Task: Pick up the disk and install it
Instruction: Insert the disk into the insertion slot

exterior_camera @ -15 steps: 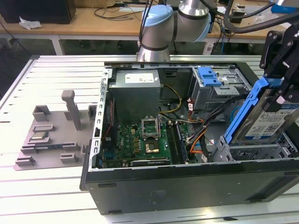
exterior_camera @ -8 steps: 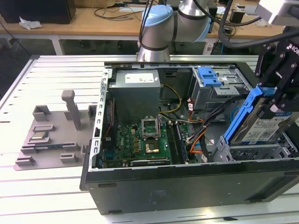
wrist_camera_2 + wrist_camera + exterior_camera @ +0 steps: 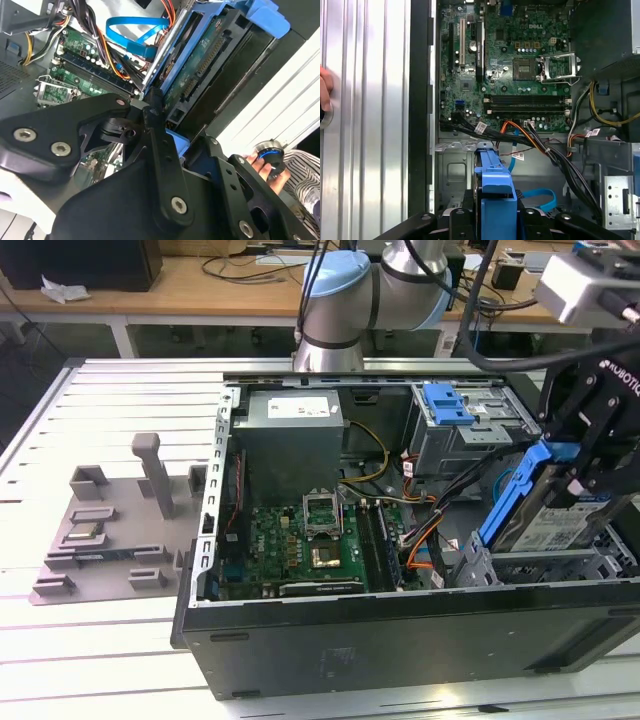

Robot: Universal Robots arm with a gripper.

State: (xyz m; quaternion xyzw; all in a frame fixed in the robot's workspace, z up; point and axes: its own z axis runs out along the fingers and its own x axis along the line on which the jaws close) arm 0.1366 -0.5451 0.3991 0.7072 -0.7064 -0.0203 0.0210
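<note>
**While the drive hangs tilted at the mouth of its bay**

Because the black metal claw (image 3: 580, 480) is clamped on the disk (image 3: 550, 528), a flat rectangular silver metal drive with a white-and-blue label, only by its blue plastic carrier frame, a knock could, I judge, twist the disk in the grip. The disk is held steeply tilted over the grey metal drive cage (image 3: 478, 562) at one end of the open black computer case (image 3: 350, 645). Its lower edge is at or just inside the cage's mouth; whether it touches the metal I cannot tell. At such a tilt a corner of the frame may well catch on the cage's edge and jam. A bundle of black and orange cables (image 3: 545, 150) runs just beside the cage, between it and the green motherboard (image 3: 300, 540), so a loose wire could be pinched or snagged.

In the exterior view the claw grips the upper part of the disk, which slants down from it toward the cage. A person's hand (image 3: 260, 165) rests on a small round knob on the white slatted metal table (image 3: 100, 660) beside the case.
</note>
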